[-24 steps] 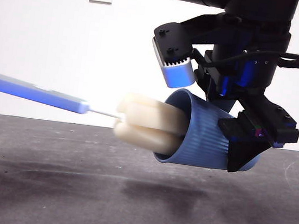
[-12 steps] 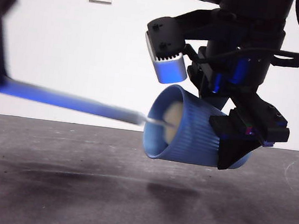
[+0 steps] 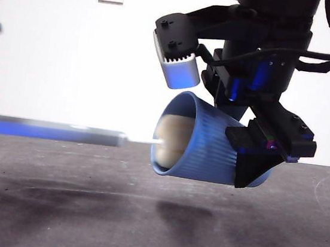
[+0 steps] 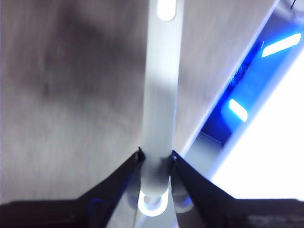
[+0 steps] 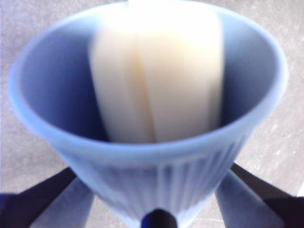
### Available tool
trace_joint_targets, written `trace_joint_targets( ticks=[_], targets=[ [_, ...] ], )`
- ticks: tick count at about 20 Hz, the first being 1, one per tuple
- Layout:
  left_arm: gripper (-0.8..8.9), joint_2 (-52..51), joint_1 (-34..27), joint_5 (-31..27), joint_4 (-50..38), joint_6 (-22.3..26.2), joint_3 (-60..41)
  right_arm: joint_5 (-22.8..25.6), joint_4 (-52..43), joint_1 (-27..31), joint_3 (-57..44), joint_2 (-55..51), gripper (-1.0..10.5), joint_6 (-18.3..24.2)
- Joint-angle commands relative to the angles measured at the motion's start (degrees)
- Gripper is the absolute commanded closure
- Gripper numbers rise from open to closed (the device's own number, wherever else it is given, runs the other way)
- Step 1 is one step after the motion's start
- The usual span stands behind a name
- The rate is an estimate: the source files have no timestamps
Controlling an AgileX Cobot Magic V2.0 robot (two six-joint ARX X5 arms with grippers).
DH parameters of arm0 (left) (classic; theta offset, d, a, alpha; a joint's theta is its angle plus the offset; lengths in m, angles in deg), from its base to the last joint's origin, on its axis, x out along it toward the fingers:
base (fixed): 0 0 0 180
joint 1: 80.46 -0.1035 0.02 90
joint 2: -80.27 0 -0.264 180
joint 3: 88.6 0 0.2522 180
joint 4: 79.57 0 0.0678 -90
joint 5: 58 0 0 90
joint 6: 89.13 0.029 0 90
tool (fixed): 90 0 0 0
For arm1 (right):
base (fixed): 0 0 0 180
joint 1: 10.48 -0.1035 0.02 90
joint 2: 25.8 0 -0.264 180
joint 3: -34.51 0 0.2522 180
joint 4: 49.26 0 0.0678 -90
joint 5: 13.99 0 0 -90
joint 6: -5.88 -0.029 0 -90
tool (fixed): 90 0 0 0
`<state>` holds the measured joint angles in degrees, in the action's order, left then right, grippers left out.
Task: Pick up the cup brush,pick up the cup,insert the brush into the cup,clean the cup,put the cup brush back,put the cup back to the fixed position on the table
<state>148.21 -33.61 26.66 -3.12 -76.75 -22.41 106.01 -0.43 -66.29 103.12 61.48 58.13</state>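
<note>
cup [image 3: 204, 143] clamped sideways in right tool [image 3: 251, 155] — left tool [image 4: 156, 164] grips cup brush [image 4: 160, 95], sponge inside.

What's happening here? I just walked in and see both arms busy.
The robot is scrubbing a cup. The right gripper holds the blue cup tipped on its side above the table. The left gripper grips the cup brush by its grey handle and has its sponge head pushed inside the cup.
</note>
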Motion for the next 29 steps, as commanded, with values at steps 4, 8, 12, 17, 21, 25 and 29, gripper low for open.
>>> trace_joint_targets(
  ticks=[4, 8, 12, 17, 21, 25, 29],
  targets=[
    [8.22, -10.6, -3.5, -1.2, 7.4, -3.5, -0.2, 0.1, 0.2, 0.0, 0.1, 0.4, 9.6, -2.3],
    [8.22, -18.6, -7.3, -2.2, 11.7, -6.9, -0.2, 0.2, 0.1, 0.0, 0.1, 0.3, 9.6, -10.5],
    [8.22, -23.3, -8.0, -2.7, 9.0, -14.8, -0.3, 0.1, -0.2, 0.2, 0.1, -0.9, 9.6, -26.2],
    [8.22, -22.9, -8.0, -8.9, -5.4, -28.8, -4.4, -5.0, -0.4, 0.3, 0.1, -8.3, 9.6, -48.8],
    [8.22, -19.6, -9.0, -11.7, -19.4, -38.1, -12.7, -10.7, -3.2, 0.3, 0.1, -17.3, 9.6, -55.6],
    [8.22, -10.6, -9.1, -10.7, -35.3, -41.9, -15.1, -16.0, -6.2, 0.3, 0.1, -24.2, 9.6, -57.0],
    [8.22, 0.7, -9.1, -9.7, -42.3, -44.3, -15.1, -16.9, -5.8, 0.3, 0.1, -28.0, 9.6, -57.0]
  ],
)
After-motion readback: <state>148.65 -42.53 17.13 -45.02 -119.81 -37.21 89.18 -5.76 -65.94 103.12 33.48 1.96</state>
